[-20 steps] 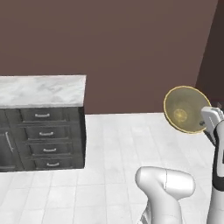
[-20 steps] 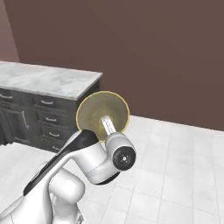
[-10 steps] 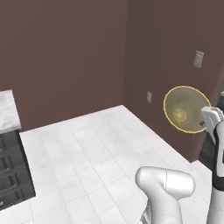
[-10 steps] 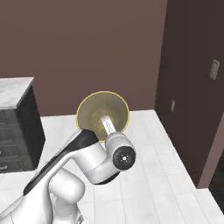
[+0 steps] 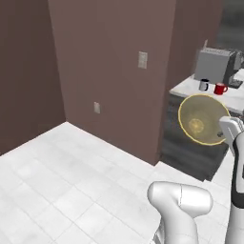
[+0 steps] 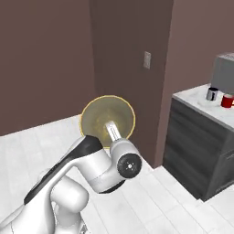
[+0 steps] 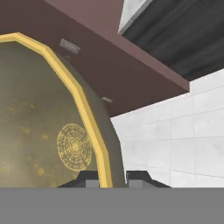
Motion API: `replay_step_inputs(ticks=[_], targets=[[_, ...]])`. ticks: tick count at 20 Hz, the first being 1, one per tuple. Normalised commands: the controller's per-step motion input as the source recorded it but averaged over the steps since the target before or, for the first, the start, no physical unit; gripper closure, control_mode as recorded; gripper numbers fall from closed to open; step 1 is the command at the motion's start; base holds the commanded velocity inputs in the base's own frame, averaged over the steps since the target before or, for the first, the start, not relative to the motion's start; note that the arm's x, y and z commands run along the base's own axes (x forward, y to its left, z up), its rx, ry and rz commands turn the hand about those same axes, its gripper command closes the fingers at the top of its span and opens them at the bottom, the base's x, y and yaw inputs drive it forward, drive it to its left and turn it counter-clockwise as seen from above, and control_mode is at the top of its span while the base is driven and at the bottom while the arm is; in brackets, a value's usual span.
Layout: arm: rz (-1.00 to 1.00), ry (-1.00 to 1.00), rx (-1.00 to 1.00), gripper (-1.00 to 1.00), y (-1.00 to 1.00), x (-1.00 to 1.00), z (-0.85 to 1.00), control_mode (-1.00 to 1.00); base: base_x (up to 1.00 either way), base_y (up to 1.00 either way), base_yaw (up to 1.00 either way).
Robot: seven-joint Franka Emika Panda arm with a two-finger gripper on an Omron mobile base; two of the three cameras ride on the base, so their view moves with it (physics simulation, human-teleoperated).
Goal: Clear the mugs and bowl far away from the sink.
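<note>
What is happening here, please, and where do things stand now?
The robot's gripper is shut on the rim of the tan-yellow bowl and holds it tipped on its side in the air above the tiled floor. The red mug and the white-grey mug stand on a counter ahead, near a grey appliance.

The white tiled floor [image 5: 71, 171] is lying open across the lower left of the left base view. A brown wall corner [image 5: 162, 71] is standing in the middle, blocking the way. Right of it, on the worktop [image 5: 190, 88], two mugs [image 5: 212, 86] and a grey machine [image 5: 217, 64] are taking the room.
</note>
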Motion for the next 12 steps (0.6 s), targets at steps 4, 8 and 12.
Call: replay_step_inputs(ticks=[4,8,12], targets=[[0.00,0.00,0.00,1.00,0.00,0.00,0.00,1.00,0.01,0.00,-0.63],[0.00,0.00,0.00,1.00,0.00,0.00,0.00,1.00,0.25,0.07,-0.56],[0.00,0.00,0.00,1.00,0.00,0.00,0.00,1.00,0.47,0.30,-0.43]])
